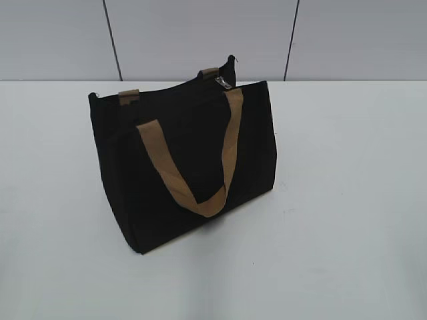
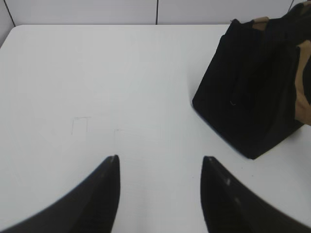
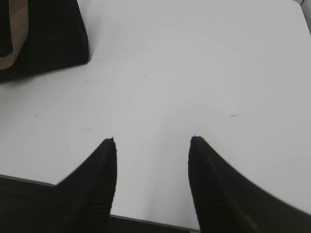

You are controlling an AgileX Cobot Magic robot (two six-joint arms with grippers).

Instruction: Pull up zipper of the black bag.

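Observation:
The black bag (image 1: 180,167) stands upright in the middle of the white table (image 1: 347,200), its tan loop handle (image 1: 193,180) hanging down its front. The zipper runs along the top edge; its small silver pull tab (image 1: 223,83) sits near the right end. The bag also shows at the right of the left wrist view (image 2: 252,92) and at the top left of the right wrist view (image 3: 43,34). My left gripper (image 2: 160,158) is open and empty above bare table, left of the bag. My right gripper (image 3: 153,139) is open and empty near the table's front edge. Neither arm shows in the exterior view.
A grey panelled wall (image 1: 200,37) stands behind the table. The table's front edge (image 3: 146,219) lies just under my right gripper.

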